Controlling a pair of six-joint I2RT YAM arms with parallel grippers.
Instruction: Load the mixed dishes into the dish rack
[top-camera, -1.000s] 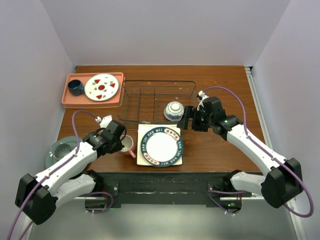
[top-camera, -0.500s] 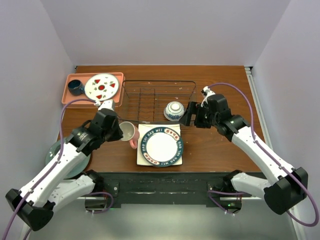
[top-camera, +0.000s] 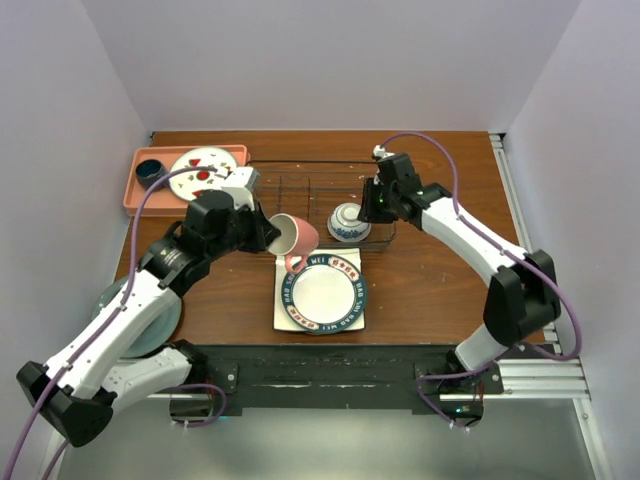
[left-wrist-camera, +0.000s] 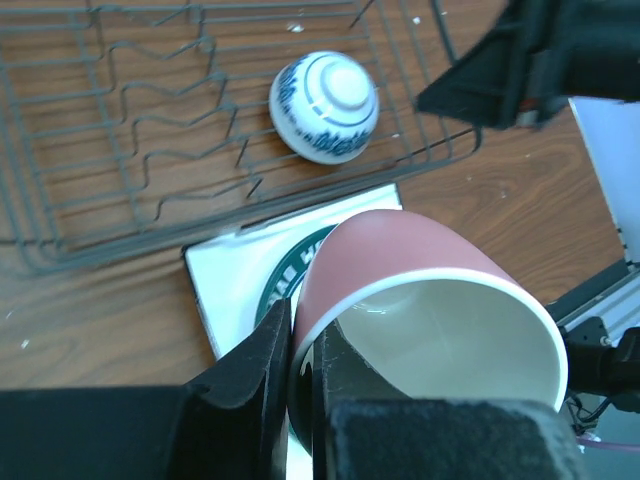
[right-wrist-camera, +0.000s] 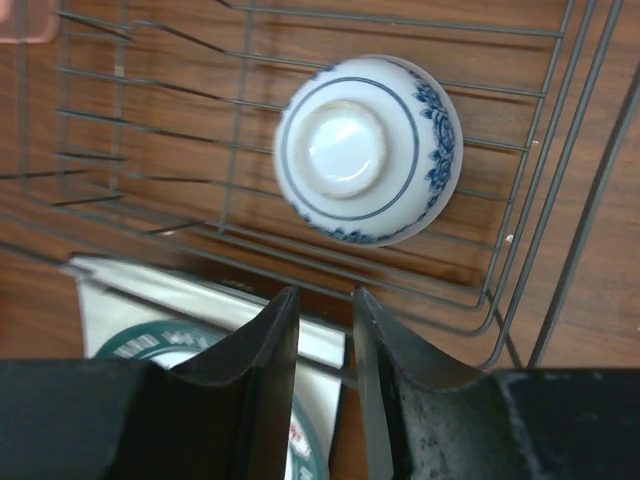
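– Where's the pink mug (top-camera: 295, 237)?

– In the air, just in front of the near edge of the dish rack (top-camera: 320, 164). It lies tipped on its side above the far-left corner of the white square plate (top-camera: 284, 321).

– What has it?

– The left gripper (left-wrist-camera: 303, 325). It is clamped on the mug's wall at the rim, one finger inside and one outside.

– And the right gripper (right-wrist-camera: 325, 295)?

– It hangs over the rack's near right corner. Its fingers (right-wrist-camera: 275, 350) stand a narrow gap apart with nothing pinched between them. The rack's front wire and a bit of plate show through the gap.

– The small blue-and-white patterned bowl (top-camera: 348, 221)?

– Upside down inside the rack, in that same near right corner, just beyond the right fingertips and not touching them.

– The other dishes?

– The round white plate with dark-blue lettered rim (top-camera: 322, 290) sits on the square plate, on the table (top-camera: 440, 290) in front of the rack. The pale green round plate (top-camera: 102, 302) lies at the left edge, partly hidden under the left arm
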